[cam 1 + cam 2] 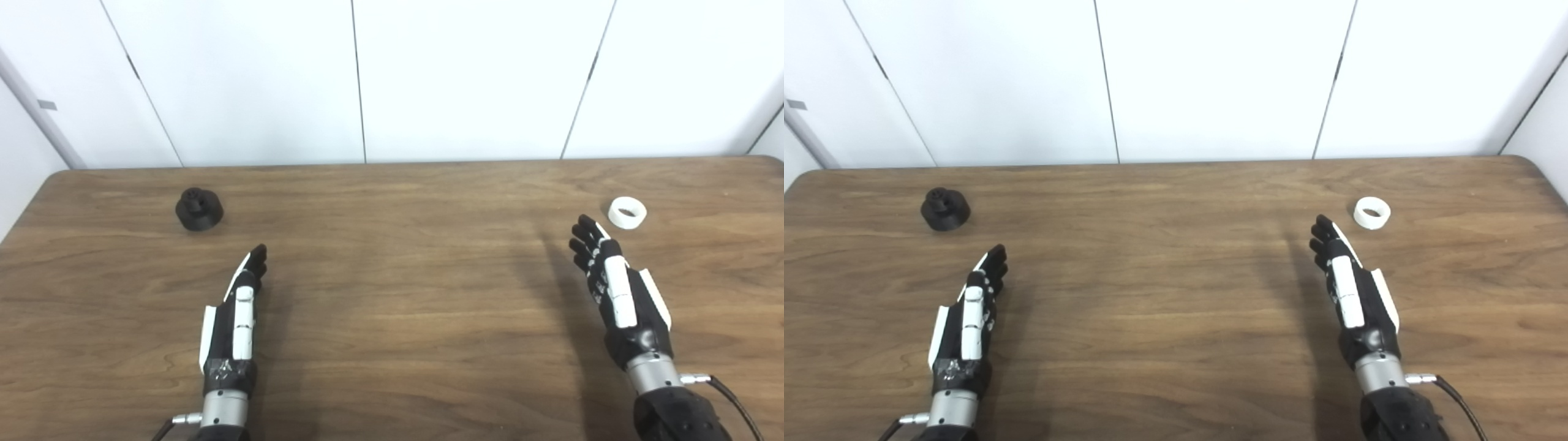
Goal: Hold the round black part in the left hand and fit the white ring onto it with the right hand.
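White wall panels with thin dark seams stand behind a long brown wood-grain bench (392,318), and nothing on it has been brought together yet.

The left hand (236,318) hangs low over the near part of the bench, fingers stretched straight and laid close together, edge-on to me, holding nothing. Beyond its fingertips and a little to the left sits the round black plastic part (199,209), a squat disc with a narrower raised hub on top, resting flat on the wood and well apart from that hand.

The right hand (615,288) is likewise empty, its fingers extended and slightly fanned, pointing away across the bench. Taking that hand as the mark, the short white plastic ring (627,212) lies just beyond and slightly right of its fingertips, near but not touching, flat on the wood so its hole shows. The black part is far off to the left of it, about half the width of the bench between the two pieces.

By my reckoning the job is at its very start: neither piece is grasped. Left to do are picking up the black part, taking the ring, and fitting them.
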Action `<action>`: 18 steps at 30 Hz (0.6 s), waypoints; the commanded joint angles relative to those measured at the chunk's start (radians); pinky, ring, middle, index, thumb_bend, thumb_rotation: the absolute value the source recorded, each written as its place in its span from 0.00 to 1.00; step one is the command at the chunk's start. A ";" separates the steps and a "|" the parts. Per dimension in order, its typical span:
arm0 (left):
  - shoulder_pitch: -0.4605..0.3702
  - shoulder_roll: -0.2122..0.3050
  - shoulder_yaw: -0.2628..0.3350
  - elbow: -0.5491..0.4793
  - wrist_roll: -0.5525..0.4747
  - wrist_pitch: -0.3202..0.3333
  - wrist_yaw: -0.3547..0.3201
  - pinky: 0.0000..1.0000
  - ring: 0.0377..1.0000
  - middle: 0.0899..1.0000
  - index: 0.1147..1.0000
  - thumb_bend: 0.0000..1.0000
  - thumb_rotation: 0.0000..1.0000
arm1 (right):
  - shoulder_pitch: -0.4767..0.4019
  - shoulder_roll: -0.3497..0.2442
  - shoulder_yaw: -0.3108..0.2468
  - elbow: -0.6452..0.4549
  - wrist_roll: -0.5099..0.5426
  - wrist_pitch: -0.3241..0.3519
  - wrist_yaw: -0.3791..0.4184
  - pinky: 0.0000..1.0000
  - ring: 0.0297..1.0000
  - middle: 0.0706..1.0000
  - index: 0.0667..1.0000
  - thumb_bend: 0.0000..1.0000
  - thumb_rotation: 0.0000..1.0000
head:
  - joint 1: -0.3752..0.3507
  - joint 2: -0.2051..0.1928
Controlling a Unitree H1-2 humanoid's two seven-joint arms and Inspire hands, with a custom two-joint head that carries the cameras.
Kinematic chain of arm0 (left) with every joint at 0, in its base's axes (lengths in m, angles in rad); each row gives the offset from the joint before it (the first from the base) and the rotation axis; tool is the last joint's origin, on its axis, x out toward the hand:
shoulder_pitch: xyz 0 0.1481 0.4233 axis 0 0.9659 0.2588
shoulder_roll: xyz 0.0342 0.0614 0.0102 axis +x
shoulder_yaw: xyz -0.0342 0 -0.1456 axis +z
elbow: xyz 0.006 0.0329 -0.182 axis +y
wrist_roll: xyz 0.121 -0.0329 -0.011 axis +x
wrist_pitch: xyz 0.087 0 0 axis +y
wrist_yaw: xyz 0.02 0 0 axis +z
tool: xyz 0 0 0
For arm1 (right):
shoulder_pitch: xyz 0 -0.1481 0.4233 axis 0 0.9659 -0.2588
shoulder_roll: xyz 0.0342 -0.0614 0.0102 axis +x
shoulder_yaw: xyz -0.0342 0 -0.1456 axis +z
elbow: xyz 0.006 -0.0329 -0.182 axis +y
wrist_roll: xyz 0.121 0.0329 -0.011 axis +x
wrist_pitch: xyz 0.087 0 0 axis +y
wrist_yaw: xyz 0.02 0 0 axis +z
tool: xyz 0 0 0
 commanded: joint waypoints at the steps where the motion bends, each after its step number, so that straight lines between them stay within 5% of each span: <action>1: -0.004 -0.002 -0.006 -0.033 0.014 -0.012 0.005 1.00 0.96 0.94 0.91 0.42 1.00 | -0.016 -0.005 -0.004 -0.041 0.012 -0.013 0.002 0.97 0.94 0.94 0.93 0.56 1.00 | 0.013 -0.004; 18: 0.006 -0.033 -0.043 0.045 0.091 -0.086 0.033 1.00 0.98 0.95 0.90 0.49 1.00 | 0.009 -0.050 -0.022 0.035 0.062 -0.076 0.048 1.00 0.95 0.94 0.95 0.55 1.00 | 0.248 -0.123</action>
